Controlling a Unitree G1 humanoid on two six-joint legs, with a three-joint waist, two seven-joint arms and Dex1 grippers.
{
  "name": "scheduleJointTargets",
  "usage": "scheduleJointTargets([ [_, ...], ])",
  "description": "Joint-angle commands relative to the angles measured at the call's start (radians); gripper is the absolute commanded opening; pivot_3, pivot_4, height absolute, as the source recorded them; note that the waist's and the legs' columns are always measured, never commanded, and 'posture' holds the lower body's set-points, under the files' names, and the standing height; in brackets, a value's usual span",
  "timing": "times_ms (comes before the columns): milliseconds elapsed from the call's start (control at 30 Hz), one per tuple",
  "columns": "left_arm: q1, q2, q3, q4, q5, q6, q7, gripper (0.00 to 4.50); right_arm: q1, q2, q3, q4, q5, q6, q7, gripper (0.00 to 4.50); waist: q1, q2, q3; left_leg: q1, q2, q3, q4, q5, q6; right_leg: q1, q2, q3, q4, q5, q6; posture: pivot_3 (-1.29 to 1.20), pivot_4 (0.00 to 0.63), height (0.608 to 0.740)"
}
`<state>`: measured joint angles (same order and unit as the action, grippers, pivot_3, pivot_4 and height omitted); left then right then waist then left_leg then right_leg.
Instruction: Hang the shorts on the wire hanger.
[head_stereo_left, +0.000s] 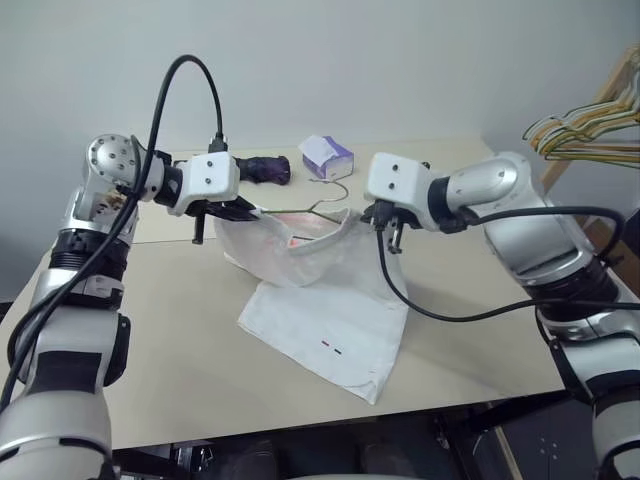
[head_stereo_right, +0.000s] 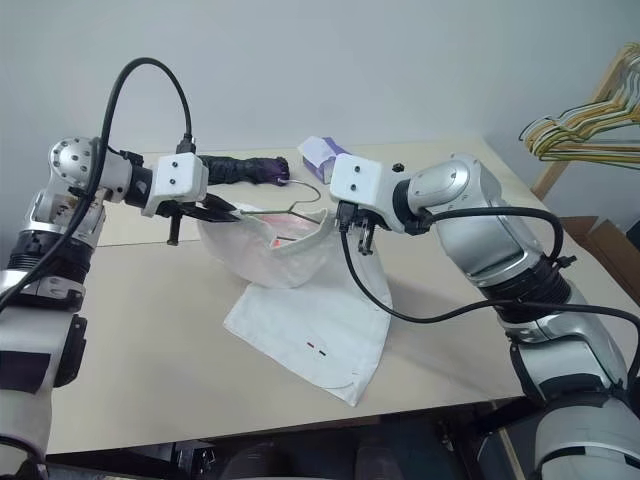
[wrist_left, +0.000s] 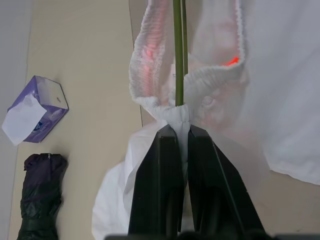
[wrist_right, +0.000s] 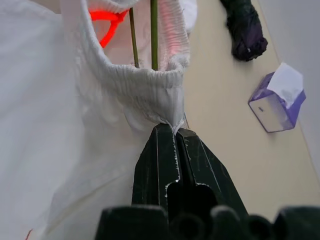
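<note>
The white shorts (head_stereo_left: 330, 320) are lifted by their gathered waistband, which hangs open between my two grippers, while the legs lie on the table. My left gripper (head_stereo_left: 232, 212) is shut on a bunched end of the waistband (wrist_left: 175, 112). My right gripper (head_stereo_left: 388, 228) is shut on the opposite end (wrist_right: 172, 122). The wire hanger (head_stereo_left: 338, 192) is a thin green wire. Its hook rises just behind the waistband, and its bars (wrist_left: 177, 50) run inside the waistband opening, meeting the fabric at the left gripper's pinch. Small red and black marks show near the hem.
A white-and-purple tissue box (head_stereo_left: 326, 156) and a dark purple bundle (head_stereo_left: 262, 168) lie at the back of the beige table (head_stereo_left: 170, 330). A bunch of yellow, green and white hangers (head_stereo_left: 590, 135) hangs on a wooden rack at the far right.
</note>
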<state>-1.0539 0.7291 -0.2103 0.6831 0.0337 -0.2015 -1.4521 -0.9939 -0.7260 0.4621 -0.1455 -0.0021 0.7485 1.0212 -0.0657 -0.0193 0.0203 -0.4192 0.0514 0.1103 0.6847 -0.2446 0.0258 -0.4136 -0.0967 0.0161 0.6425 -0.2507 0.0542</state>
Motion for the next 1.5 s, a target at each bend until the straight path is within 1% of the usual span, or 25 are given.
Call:
scheduleJointTargets([
  [33, -0.009, 0.0, 0.043, -0.034, -0.042, 0.007, 0.014, 0.0, 0.008, 0.01, -0.006, 0.008, -0.046, -0.071, -0.026, 0.06, -0.001, 0.0, 0.0, -0.001, 0.0, 0.0, 0.0, 0.0, 0.0, -0.002, 0.0, 0.0, 0.001, 0.0, 0.0, -0.03, 0.0, 0.74],
  [67, -0.008, 0.001, 0.044, -0.036, -0.042, 0.008, 0.013, 0.0, 0.016, 0.015, -0.008, 0.013, -0.056, -0.095, -0.034, 0.06, -0.002, 0.0, 0.0, -0.003, 0.0, 0.0, 0.001, 0.0, 0.0, -0.004, 0.0, 0.0, 0.003, 0.0, 0.0, -0.03, 0.0, 0.74],
  [167, -0.008, 0.003, 0.045, -0.035, -0.043, 0.007, 0.017, 0.0, 0.035, 0.027, -0.017, 0.02, -0.064, -0.134, -0.034, 0.75, -0.002, 0.0, 0.0, -0.006, 0.0, 0.0, 0.004, 0.0, 0.0, -0.006, 0.0, 0.0, 0.005, 0.0, 0.0, -0.03, 0.0, 0.74],
  [233, -0.009, 0.005, 0.047, -0.032, -0.043, 0.005, 0.02, 0.0, 0.052, 0.031, -0.026, 0.021, -0.064, -0.163, -0.025, 1.36, -0.003, 0.0, 0.0, -0.006, 0.0, 0.0, 0.005, 0.0, 0.0, -0.007, 0.0, 0.0, 0.005, 0.0, 0.0, -0.03, 0.0, 0.74],
  [300, -0.011, 0.006, 0.048, -0.029, -0.044, 0.005, 0.023, 0.0, 0.061, 0.036, -0.034, 0.034, -0.065, -0.18, -0.024, 2.11, -0.003, 0.0, 0.0, -0.007, 0.0, 0.0, 0.006, 0.0, 0.0, -0.007, 0.0, 0.0, 0.005, 0.0, 0.0, -0.03, 0.0, 0.74],
  [400, -0.011, 0.008, 0.048, -0.028, -0.043, 0.003, 0.025, 0.0, 0.072, 0.039, -0.036, 0.069, -0.077, -0.224, -0.034, 3.11, -0.003, 0.0, 0.0, -0.007, 0.0, 0.0, 0.008, -0.001, 0.001, -0.006, 0.0, 0.0, 0.005, 0.0, 0.0, -0.03, 0.0, 0.74],
  [533, -0.005, 0.007, 0.05, -0.035, -0.05, 0.006, 0.022, 0.0, 0.079, 0.055, -0.055, 0.102, -0.058, -0.252, -0.023, 3.11, -0.003, 0.0, 0.0, -0.007, 0.0, 0.0, 0.01, -0.001, 0.001, -0.006, 0.0, 0.0, 0.007, 0.0, 0.0, -0.03, 0.0, 0.74],
  [667, -0.003, 0.01, 0.048, -0.038, -0.048, 0.004, 0.021, 0.0, 0.077, 0.072, -0.069, 0.149, -0.05, -0.236, -0.027, 3.11, -0.003, 0.0, 0.0, -0.007, 0.0, 0.0, 0.011, 0.0, 0.001, -0.006, 0.0, 0.0, 0.008, 0.0, 0.0, -0.02, 0.0, 0.74],
  [867, 0.009, 0.023, 0.052, -0.059, -0.06, 0.01, 0.004, 0.0, 0.081, 0.07, -0.108, 0.204, -0.052, -0.262, -0.044, 3.11, -0.002, 0.0, 0.0, -0.006, 0.0, -0.001, 0.013, 0.0, 0.0, -0.007, 0.0, 0.001, 0.013, 0.0, 0.0, -0.02, 0.0, 0.74],
  [1000, 0.016, 0.024, 0.068, -0.088, -0.1, 0.028, -0.03, 0.0, 0.088, 0.082, -0.139, 0.225, 0.016, -0.249, 0.022, 3.11, -0.002, 0.0, 0.0, -0.005, 0.0, -0.001, 0.014, 0.001, 0.0, -0.007, 0.0, 0.001, 0.015, 0.0, 0.0, -0.01, 0.0, 0.74],
  [1133, 0.02, 0.026, 0.07, -0.099, -0.113, 0.018, -0.046, 0.0, 0.088, 0.104, -0.16, 0.242, 0.064, -0.235, 0.052, 3.11, -0.003, 0.0, 0.0, -0.005, 0.0, -0.001, 0.014, 0.001, 0.0, -0.007, 0.0, 0.001, 0.015, 0.0, 0.0, -0.01, 0.0, 0.74],
  [1233, 0.026, 0.026, 0.073, -0.108, -0.122, 0.022, -0.052, 0.0, 0.09, 0.105, -0.148, 0.24, 0.069, -0.254, 0.08, 2.57, -0.001, 0.0, 0.0, -0.005, 0.0, -0.001, 0.014, 0.001, 0.0, -0.007, 0.0, 0.001, 0.015, 0.0, 0.0, -0.01, 0.0, 0.74],
  [1467, 0.035, 0.029, 0.069, -0.115, -0.132, 0.022, -0.052, 0.0, 0.103, 0.107, -0.146, 0.218, 0.079, -0.255, 0.112, 0.13, 0.0, 0.0, 0.0, -0.005, 0.001, -0.001, 0.014, 0.001, 0.0, -0.007, 0.0, 0.001, 0.015, 0.0, 0.0, 0.0, 0.0, 0.74],
  [1500, 0.035, 0.03, 0.067, -0.111, -0.127, 0.015, -0.049, 0.0, 0.105, 0.107, -0.146, 0.217, 0.076, -0.255, 0.112, 0.09, 0.0, 0.0, 0.0, -0.005, 0.0, -0.001, 0.014, 0.001, 0.0, -0.007, 0.0, 0.001, 0.015, 0.0, 0.0, -0.01, 0.0, 0.74],
])
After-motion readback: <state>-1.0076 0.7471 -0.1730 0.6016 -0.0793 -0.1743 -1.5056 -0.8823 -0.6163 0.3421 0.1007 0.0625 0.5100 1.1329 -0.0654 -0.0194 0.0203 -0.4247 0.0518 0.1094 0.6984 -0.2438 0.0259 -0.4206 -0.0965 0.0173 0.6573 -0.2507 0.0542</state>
